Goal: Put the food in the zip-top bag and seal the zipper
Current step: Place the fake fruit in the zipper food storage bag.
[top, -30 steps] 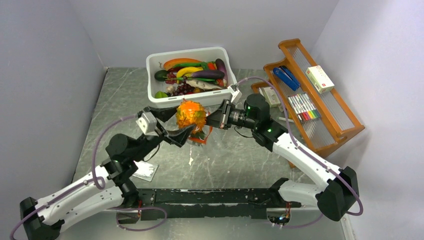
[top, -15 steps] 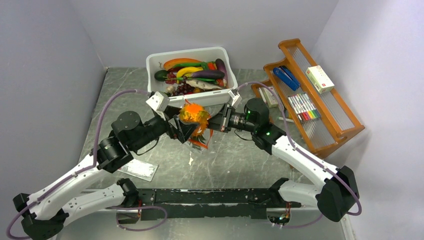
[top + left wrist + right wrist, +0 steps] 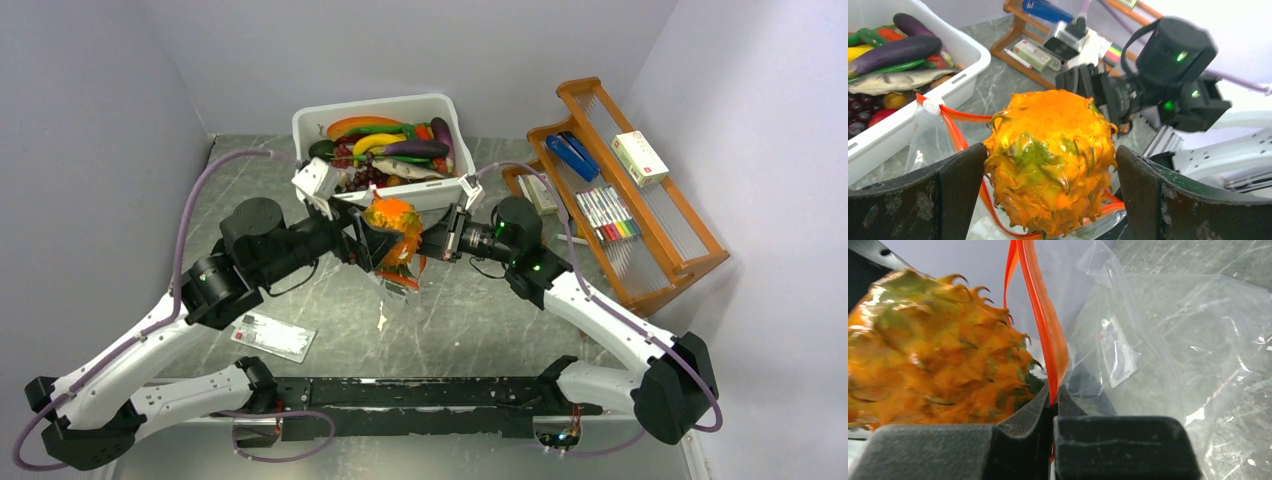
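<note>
Weighing the risk, we see the left gripper (image 3: 1050,157) spread wide around the pineapple (image 3: 1048,135), perched at the mouth of the zip-top bag (image 3: 1168,340); the right gripper (image 3: 1053,405) pinches the zipper (image 3: 1040,325). Held by one edge, the floppy bag may sag, spilling it onto the tabletop (image 3: 480,320).

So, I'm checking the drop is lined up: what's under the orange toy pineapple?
The orange-red zipper strip of the clear zip-top bag loops beneath the spiky orange toy pineapple. The fruit hides the bag's inside.
</note>
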